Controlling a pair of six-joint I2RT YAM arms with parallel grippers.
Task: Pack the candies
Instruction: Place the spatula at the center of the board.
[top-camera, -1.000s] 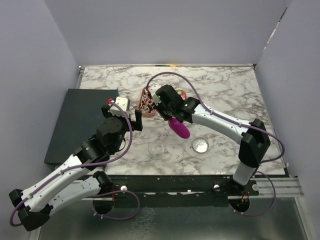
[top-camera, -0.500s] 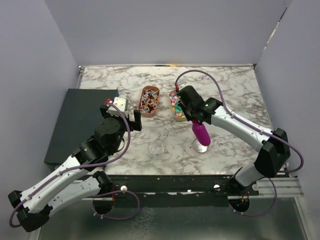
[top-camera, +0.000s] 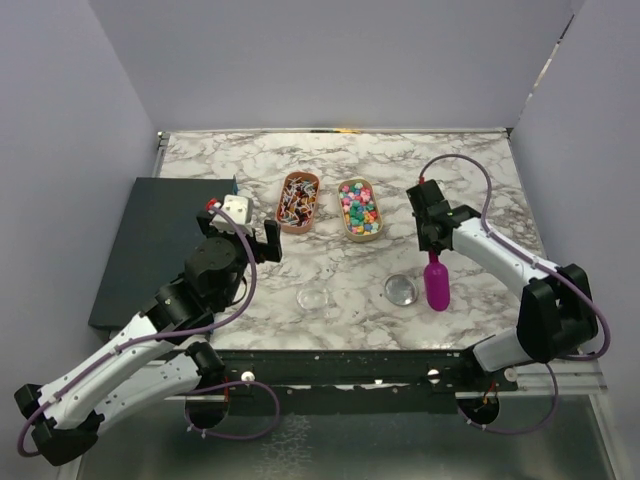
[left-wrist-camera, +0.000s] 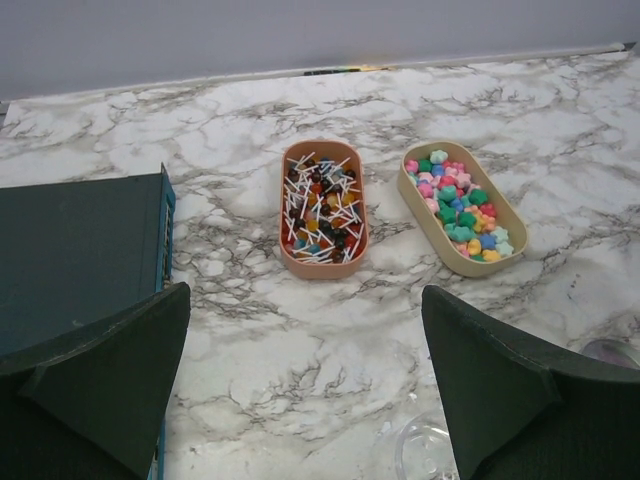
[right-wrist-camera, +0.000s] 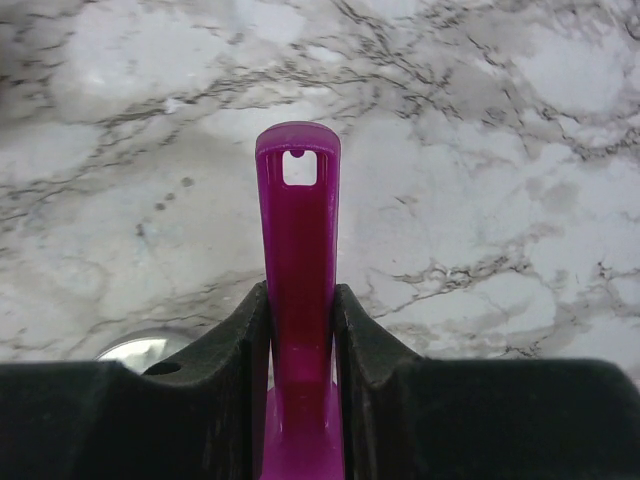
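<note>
Marble table (top-camera: 470, 170) carries two oval trays side by side at mid-table. The candies (left-wrist-camera: 460, 205), mixed pink, green, blue and yellow, are seen piled in the beige tray (left-wrist-camera: 428, 222) on the right. The orange tray (left-wrist-camera: 322, 272) to its left is filled with dark sweets on white sticks.

A purple scoop (top-camera: 437, 285) is gripped by the right tool (right-wrist-camera: 300, 340). Its fingers are closed on the handle, and the end with the hang-hole is seen sticking out past them. The scoop is held near the table's front, just right of a small clear dish (top-camera: 401, 289) and well apart from the candies. Contact with the table cannot be told.

A second clear dish (top-camera: 313, 298) is seen further left. The left tool (left-wrist-camera: 305, 300) is spread wide with nothing held, beside a dark box (top-camera: 150, 240).
</note>
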